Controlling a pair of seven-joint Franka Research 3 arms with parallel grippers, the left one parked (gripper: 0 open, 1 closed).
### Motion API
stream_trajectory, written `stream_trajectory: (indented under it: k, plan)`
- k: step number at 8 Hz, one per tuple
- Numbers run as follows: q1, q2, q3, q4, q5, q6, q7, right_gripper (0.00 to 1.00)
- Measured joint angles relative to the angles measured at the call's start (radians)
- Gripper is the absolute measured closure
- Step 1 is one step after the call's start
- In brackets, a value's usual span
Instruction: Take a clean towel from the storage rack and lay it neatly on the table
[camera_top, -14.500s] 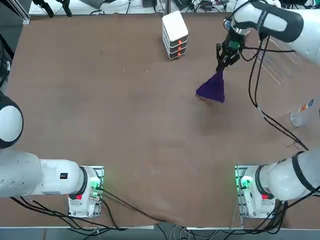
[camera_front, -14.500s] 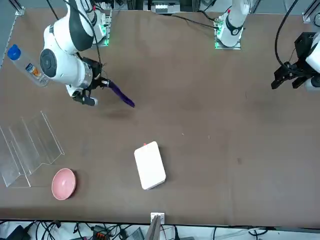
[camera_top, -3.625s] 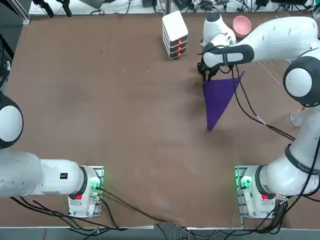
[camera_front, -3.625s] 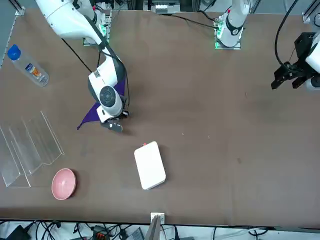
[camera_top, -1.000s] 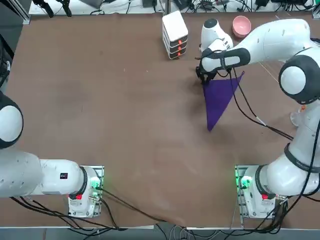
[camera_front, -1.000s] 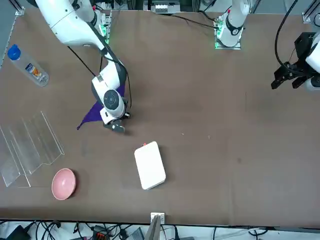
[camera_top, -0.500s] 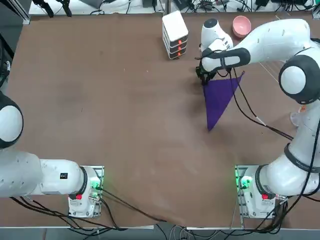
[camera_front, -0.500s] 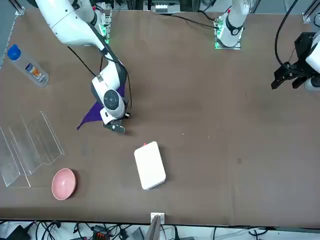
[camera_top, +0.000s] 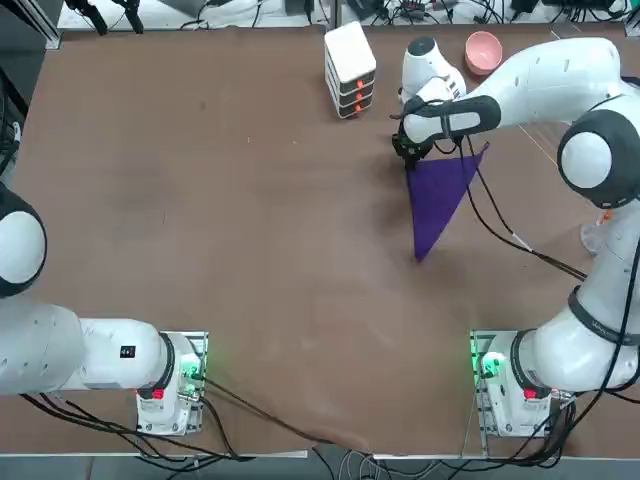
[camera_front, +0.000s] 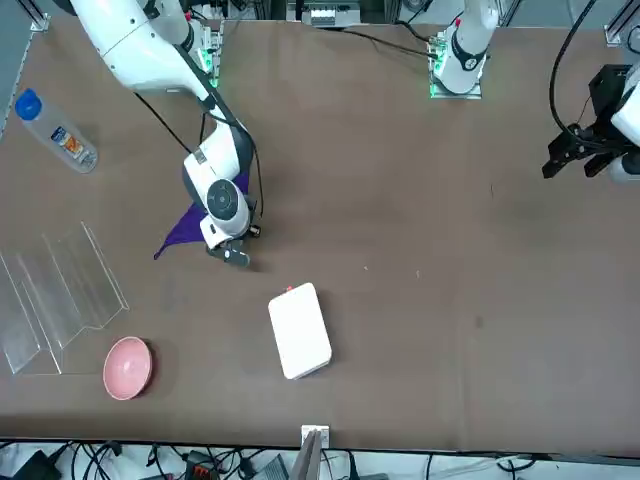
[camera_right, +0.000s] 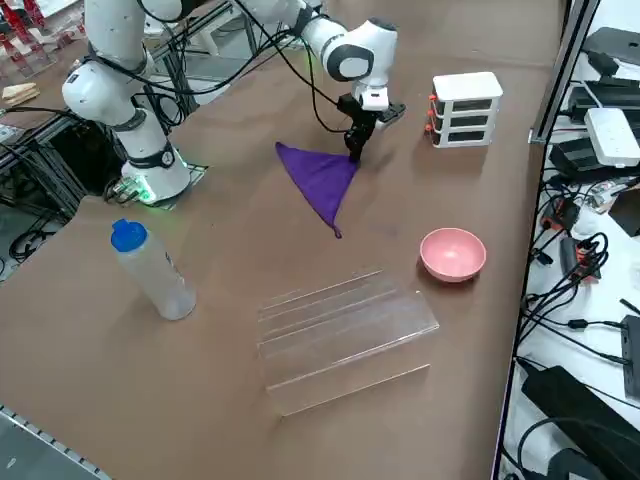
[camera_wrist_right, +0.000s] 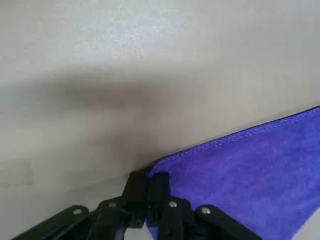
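- I am pinching one corner of the deep purple, soft cloth towel (camera_wrist_right: 250, 165) between the two black fingers of my right gripper (camera_wrist_right: 146, 184), which are pressed together on its hem, right down at the surface.
- The towel (camera_top: 438, 195) is already lying out of the rack, spreading as a long triangle on the wide matte brown table (camera_top: 230, 220); its far tip is pointing toward my base.
- I am judging the fetching as done and the laying as nearly done: what is left is letting go of the corner, and perhaps squaring the cloth, since it is showing as a folded triangle, not an open square.
- The see-through storage rack of clear plastic sheets (camera_right: 340, 330) is standing well apart from the towel, with nothing visible in it.
- Around it, a pink bowl (camera_right: 453, 253), a clear bottle with a blue cap (camera_right: 150, 268) and a white stacked box with orange marks (camera_right: 466, 108) are sitting on the table.
- Beyond the table edge, cables and power strips (camera_right: 590, 150) are trailing.
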Motion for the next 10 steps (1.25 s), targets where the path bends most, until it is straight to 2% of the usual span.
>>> stream_trajectory:
  k: [10]
  plan:
    - [-0.002, -0.036, -0.001, 0.011, 0.0, -0.104, 0.001, 0.98]
